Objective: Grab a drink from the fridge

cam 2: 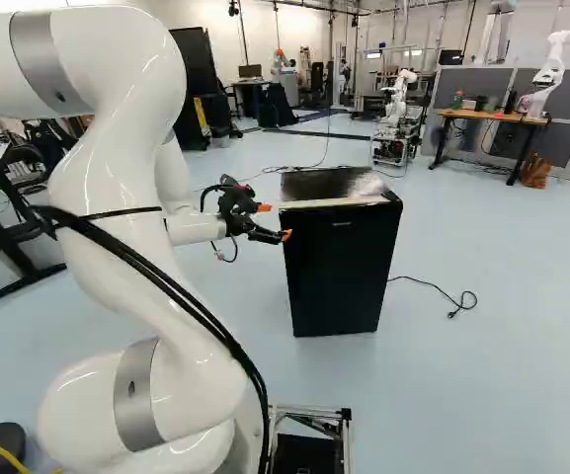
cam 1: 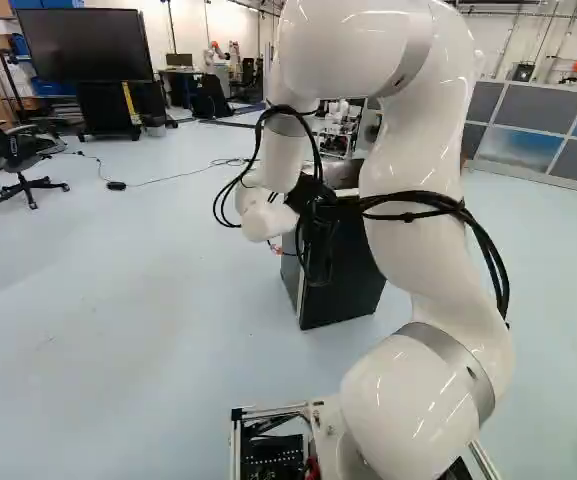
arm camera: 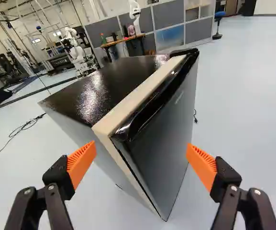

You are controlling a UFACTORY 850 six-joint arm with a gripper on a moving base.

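The gripper (cam 2: pixel 276 221) stands at the near left upper side of the small black fridge (cam 2: pixel 342 272) in the right base view. Its door is closed against the body. In the wrist view the gripper (arm camera: pixel 140 155) is open, with orange pads (arm camera: pixel 81 160) wide apart. Ahead of and between them appear the fridge's top (arm camera: pixel 99 93), a pale strip along the front edge, and the dark door (arm camera: pixel 161 143). I cannot tell whether either finger touches the fridge. In the left base view the arm partly covers the fridge (cam 1: pixel 353 285). No drink is visible.
A cable (cam 2: pixel 452 301) lies on the floor right of the fridge in the right base view. Another robot (cam 2: pixel 398 104) stands behind it, near a wooden table (cam 2: pixel 492 116). An office chair (cam 1: pixel 18 165) and a large screen (cam 1: pixel 86 45) stand at the left of the left base view.
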